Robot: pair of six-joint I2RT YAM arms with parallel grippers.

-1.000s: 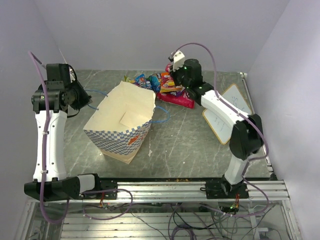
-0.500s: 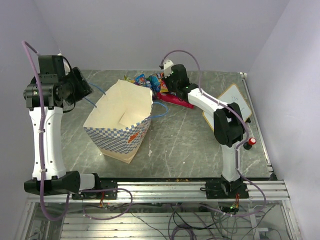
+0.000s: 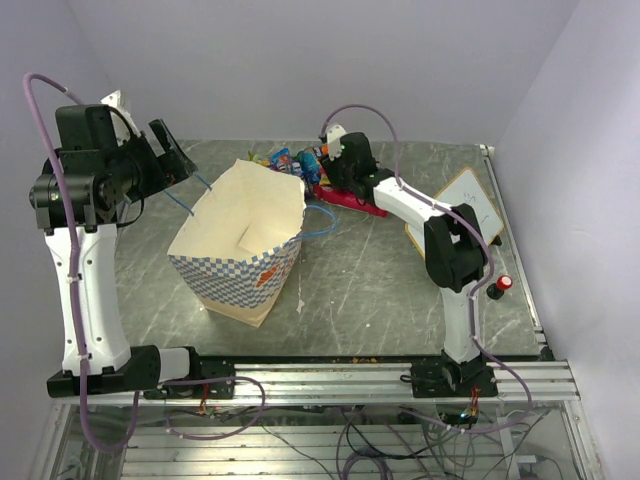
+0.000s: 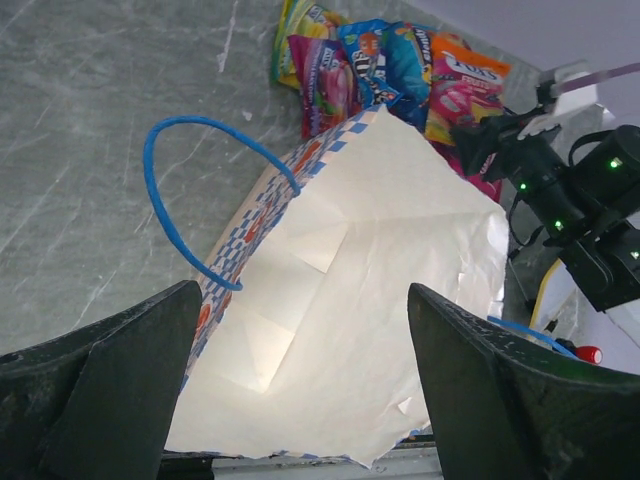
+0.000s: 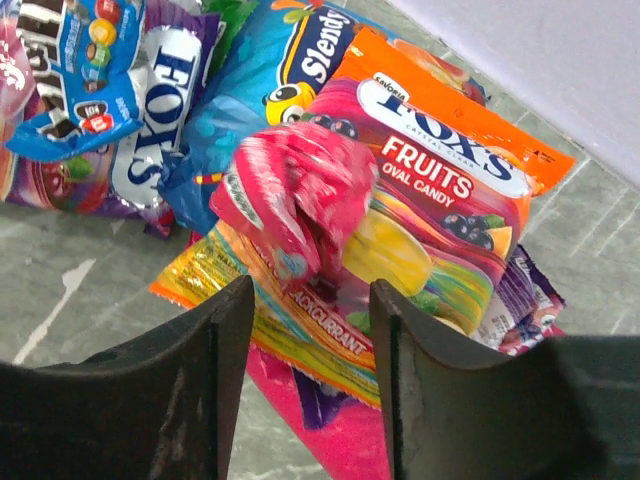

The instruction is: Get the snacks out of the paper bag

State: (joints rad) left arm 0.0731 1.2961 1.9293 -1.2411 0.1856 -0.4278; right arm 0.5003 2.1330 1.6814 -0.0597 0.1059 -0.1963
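Note:
The paper bag (image 3: 245, 235) stands open at centre-left, cream with a checkered band. In the left wrist view the paper bag (image 4: 380, 300) shows only bare paper inside, and its blue handle (image 4: 165, 200) hangs free. My left gripper (image 3: 175, 160) is high above the bag's left rim, and this left gripper (image 4: 300, 300) is open wide and holds nothing. The snacks (image 3: 305, 165) lie heaped behind the bag. My right gripper (image 5: 312, 300) is open just over them. A crumpled pink packet (image 5: 300, 190) rests on the Fox's pouch (image 5: 440, 190) beyond its tips. The crimson bag (image 5: 330, 430) lies beneath.
A small whiteboard (image 3: 455, 215) lies at the right side of the table. The back wall rises close behind the snack heap. The right arm (image 4: 560, 190) reaches over the snack heap. The metal rail (image 3: 350, 380) runs along the near edge.
My left gripper opened, let go of the blue handle and rose almost straight up. My right arm came down onto the heap and opened, leaving the pink packet there.

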